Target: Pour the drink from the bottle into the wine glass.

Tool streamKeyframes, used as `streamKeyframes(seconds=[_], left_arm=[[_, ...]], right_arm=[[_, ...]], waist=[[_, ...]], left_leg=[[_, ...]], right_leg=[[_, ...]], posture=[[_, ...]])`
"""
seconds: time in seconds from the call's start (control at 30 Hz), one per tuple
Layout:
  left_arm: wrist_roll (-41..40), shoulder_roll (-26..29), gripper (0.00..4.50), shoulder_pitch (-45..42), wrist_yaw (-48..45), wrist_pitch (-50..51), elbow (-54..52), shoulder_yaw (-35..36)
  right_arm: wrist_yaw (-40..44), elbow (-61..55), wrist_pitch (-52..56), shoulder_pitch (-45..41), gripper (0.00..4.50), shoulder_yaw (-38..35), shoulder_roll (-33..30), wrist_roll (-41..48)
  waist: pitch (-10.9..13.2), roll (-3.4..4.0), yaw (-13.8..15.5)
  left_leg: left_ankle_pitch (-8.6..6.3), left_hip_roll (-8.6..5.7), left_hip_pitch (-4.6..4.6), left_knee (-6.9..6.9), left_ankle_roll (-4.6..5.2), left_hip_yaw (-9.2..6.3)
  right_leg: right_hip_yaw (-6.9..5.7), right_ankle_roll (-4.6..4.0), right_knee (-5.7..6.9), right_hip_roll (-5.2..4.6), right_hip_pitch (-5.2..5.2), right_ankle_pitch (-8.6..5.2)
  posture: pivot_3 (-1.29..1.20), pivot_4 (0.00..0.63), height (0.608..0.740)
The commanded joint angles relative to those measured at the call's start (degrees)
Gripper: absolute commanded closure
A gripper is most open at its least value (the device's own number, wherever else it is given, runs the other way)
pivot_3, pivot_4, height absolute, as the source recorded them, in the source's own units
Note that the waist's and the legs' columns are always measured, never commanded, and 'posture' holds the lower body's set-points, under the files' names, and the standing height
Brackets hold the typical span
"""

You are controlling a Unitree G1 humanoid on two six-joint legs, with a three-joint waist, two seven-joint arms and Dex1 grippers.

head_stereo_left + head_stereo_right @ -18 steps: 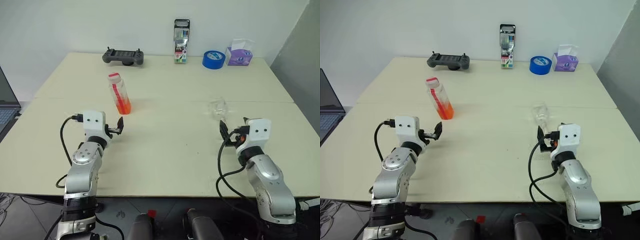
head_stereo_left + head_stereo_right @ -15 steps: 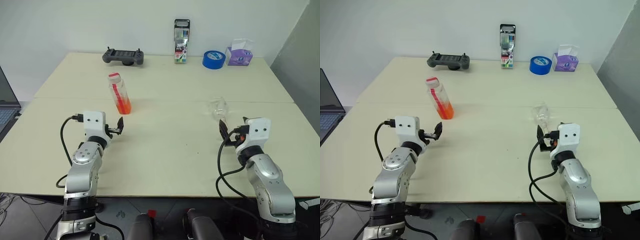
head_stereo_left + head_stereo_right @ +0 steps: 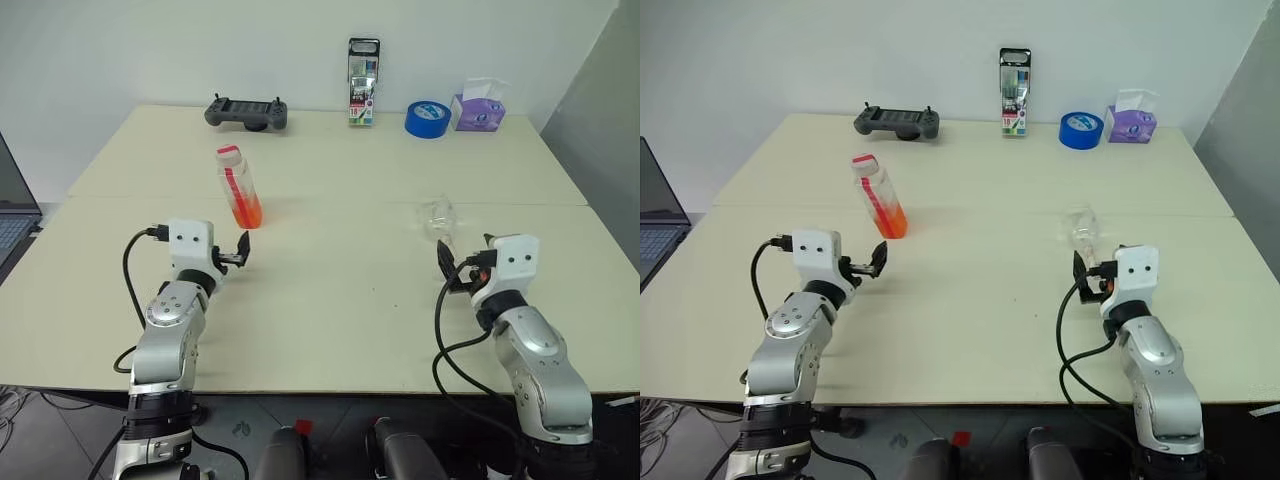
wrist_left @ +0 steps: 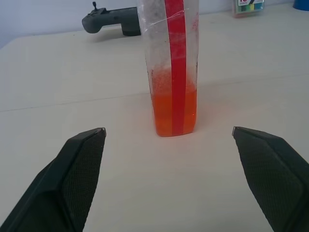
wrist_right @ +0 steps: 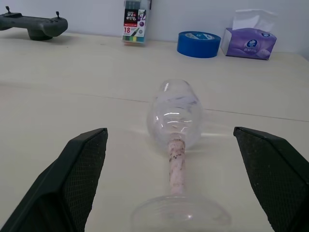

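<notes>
While both jaws gape empty, small clear red-striped plastic bottle (image 4: 173, 67), light, slippery, best taken mid-body by left gripper (image 4: 169, 181); nearby fragile stemmed clear wine glass (image 5: 176, 121).

Bottle (image 4: 170, 67) cut off below its shoulders in left wrist view; pen pack (image 3: 363, 83) print too small to read.

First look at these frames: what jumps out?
The bottle with orange drink in its lower part stands on the table, just ahead of the open left tool. The clear wine glass lies right in front of the open right tool. A blue tape roll sits at the far edge.
</notes>
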Motion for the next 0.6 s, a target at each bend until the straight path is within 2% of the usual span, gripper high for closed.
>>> streamKeyframes(seconds=[0.03, 0.47, 0.53, 0.6], left_arm=[[0.23, 0.60, 0.00, -1.34, -0.22, -1.67, -0.71, -0.03], [0.32, 0.88, 0.00, -2.37, 0.07, -2.23, 0.36, 0.24], [0.61, 0.99, 0.00, -2.81, 0.01, -2.24, 0.58, -0.13], [0.81, 1.20, 0.00, -3.60, -0.41, -2.39, 1.22, -0.60]], right_arm=[[-0.12, -1.73, -0.23, -0.31, 0.04, -1.58, -0.58, 0.44], [1.10, -2.00, 0.54, -2.31, 0.04, -2.47, -1.58, 1.48], [3.22, -1.95, 1.90, -5.04, 0.04, -2.98, -2.35, 4.11], [9.28, -2.30, 5.03, -9.40, 0.04, -2.90, -4.57, 10.27]], waist=[[0.00, 0.00, 0.00], [0.00, 0.00, 0.00], [0.00, 0.00, -0.01], [0.01, 0.01, -0.02]], left_leg=[[0.00, 0.00, 0.00, 0.00, 0.00, 0.00], [0.00, 0.00, 0.00, 0.00, 0.00, 0.00], [0.00, 0.00, 0.00, 0.00, 0.00, 0.00], [0.00, 0.00, 0.01, 0.01, 0.00, 0.02]], right_leg=[[0.00, 0.00, 0.00, 0.00, 0.00, 0.00], [0.01, 0.00, 0.00, 0.00, 0.00, 0.00], [0.00, 0.00, 0.00, 0.00, 0.00, 0.00], [0.01, 0.00, 0.00, 0.02, -0.01, 0.00]], posture=[[0.00, 0.150, 0.740], [0.00, 0.150, 0.740], [0.00, 0.150, 0.740], [0.00, 0.150, 0.740]])
